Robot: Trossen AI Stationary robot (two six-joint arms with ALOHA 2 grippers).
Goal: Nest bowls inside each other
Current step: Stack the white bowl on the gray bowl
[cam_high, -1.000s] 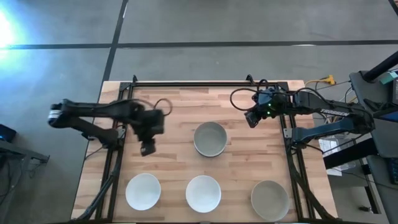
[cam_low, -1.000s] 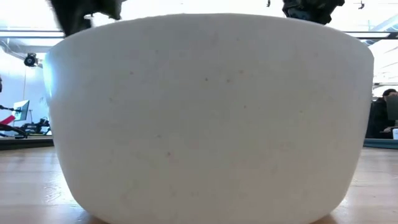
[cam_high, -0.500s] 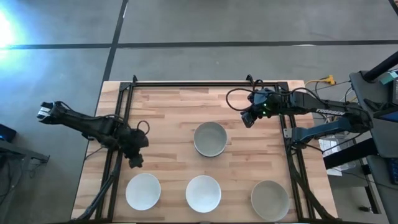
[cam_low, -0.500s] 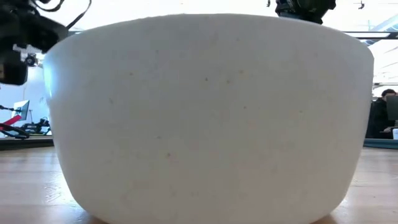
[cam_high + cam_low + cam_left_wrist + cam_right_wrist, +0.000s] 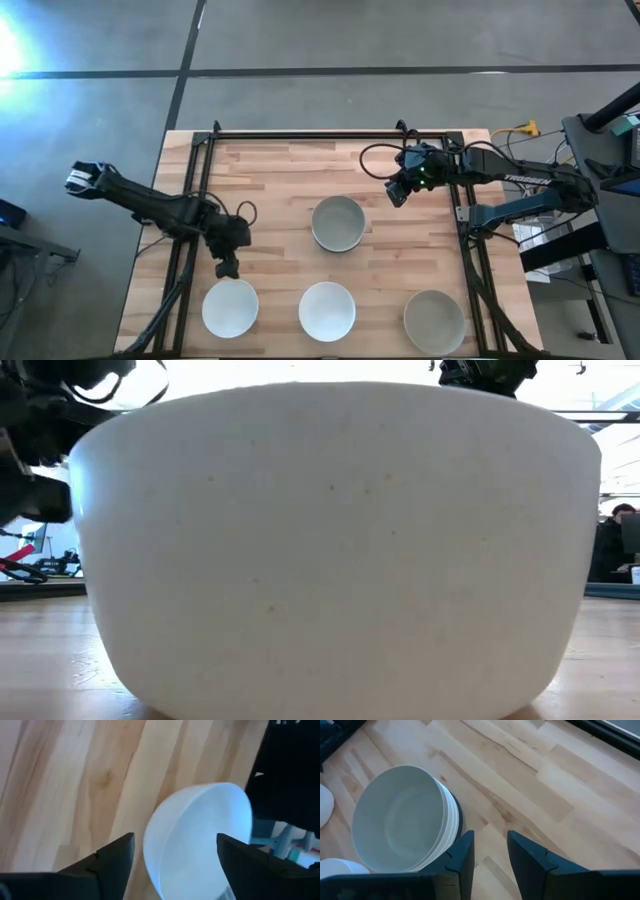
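A stack of nested bowls (image 5: 337, 223) stands at the table's middle; in the right wrist view the stack (image 5: 400, 820) has a grey bowl on top and a dark one lower down. Three single bowls rest on their bases along the near edge: a white one at the left (image 5: 230, 308), a white one in the middle (image 5: 327, 311) and a grey-beige one at the right (image 5: 434, 321). My left gripper (image 5: 227, 270) hovers open over the far rim of the left bowl (image 5: 200, 840), with one finger (image 5: 117, 851) on either side of it. My right gripper (image 5: 490, 845) hangs open beyond the stack's far right, holding nothing.
A black metal frame (image 5: 190, 200) runs along the table's left, far and right edges. Bare wood lies between the stack and the near row. In the low view the middle bowl (image 5: 330, 540) fills the picture, and the left arm (image 5: 30, 460) shows beside it.
My left gripper has swung from left of the stack toward the table's near left and come down over the near left bowl. No bowl has moved.
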